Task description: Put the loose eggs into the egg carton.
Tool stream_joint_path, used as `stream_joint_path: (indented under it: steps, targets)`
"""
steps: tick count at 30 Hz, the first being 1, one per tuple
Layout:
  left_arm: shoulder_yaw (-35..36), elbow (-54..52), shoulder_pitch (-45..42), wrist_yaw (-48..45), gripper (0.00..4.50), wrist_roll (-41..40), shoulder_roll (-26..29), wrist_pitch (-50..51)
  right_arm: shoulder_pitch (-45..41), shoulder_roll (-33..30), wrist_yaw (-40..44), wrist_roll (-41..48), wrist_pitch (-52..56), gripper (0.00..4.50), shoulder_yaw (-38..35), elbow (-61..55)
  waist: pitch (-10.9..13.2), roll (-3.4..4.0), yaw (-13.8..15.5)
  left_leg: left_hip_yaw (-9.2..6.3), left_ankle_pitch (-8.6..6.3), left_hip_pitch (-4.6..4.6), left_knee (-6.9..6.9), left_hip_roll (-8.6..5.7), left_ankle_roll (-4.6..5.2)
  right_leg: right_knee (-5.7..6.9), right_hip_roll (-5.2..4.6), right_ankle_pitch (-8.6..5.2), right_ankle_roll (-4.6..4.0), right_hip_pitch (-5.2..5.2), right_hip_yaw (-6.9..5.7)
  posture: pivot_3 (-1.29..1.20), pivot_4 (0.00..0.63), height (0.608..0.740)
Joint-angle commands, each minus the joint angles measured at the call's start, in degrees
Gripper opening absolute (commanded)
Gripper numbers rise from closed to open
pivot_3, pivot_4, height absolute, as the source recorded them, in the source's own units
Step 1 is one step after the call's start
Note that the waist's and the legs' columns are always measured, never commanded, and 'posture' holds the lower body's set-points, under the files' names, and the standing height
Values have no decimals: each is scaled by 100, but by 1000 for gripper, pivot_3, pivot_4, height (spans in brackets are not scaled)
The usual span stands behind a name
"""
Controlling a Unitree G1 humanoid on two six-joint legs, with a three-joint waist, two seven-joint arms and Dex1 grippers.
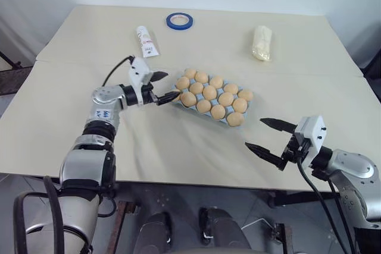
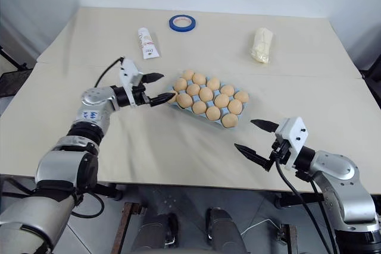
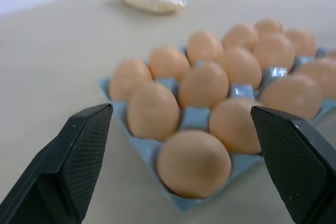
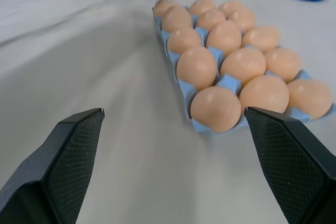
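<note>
The light blue egg carton [image 3: 195, 117] lies mid-table, and a tan-orange egg [image 1: 209, 92] sits in each cup that I can see. Loose eggs are out of view. My left gripper [image 1: 168, 86] is open at the carton's left end, its fingers level and spread either side of the corner egg [image 3: 193, 163], touching nothing. My right gripper [image 1: 255, 132] is open too and empty. It hovers above the table just off the carton's near right corner [image 4: 210, 128] and points toward it.
A blue tape ring [image 1: 180, 21] and a white tube [image 1: 146, 41] lie at the back left. A pale wrapped bundle [image 1: 262, 43] lies at the back right. The table's front edge [image 1: 196, 181] runs just below my right gripper.
</note>
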Motion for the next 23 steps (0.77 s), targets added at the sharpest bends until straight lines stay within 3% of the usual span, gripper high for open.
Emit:
stream_joint_path:
  steps: [1,7,12,23]
  targets:
    - [354,-904,405,-248,4485,-509,285,392,-131,-131,151,69,-73,4500,-107,85,0,0,-5,3,0,2,-3,1,0,3,-1,0,-1,0,4,0,150,740]
    - [560,-2913,2069,-578,4485,-983,1020,1576,-600,-254,642,21,-180,4500,80,642,0,0,-32,8,1,12,-2,4,-1,16,-2,-3,-5,1,13,0,150,740]
    - [723,-3735,3091,-756,4485,-1166,1419,1868,-976,-331,990,-87,-311,4500,191,1172,0,0,17,-6,8,13,6,0,1,19,-12,-3,-11,7,2,0,150,740]
    - [791,-3918,3213,-625,4485,-1259,1500,1725,-1276,-307,1213,-192,-367,4500,322,1488,0,0,11,-14,6,10,-11,-3,2,7,-26,-6,-22,7,-12,0,150,740]
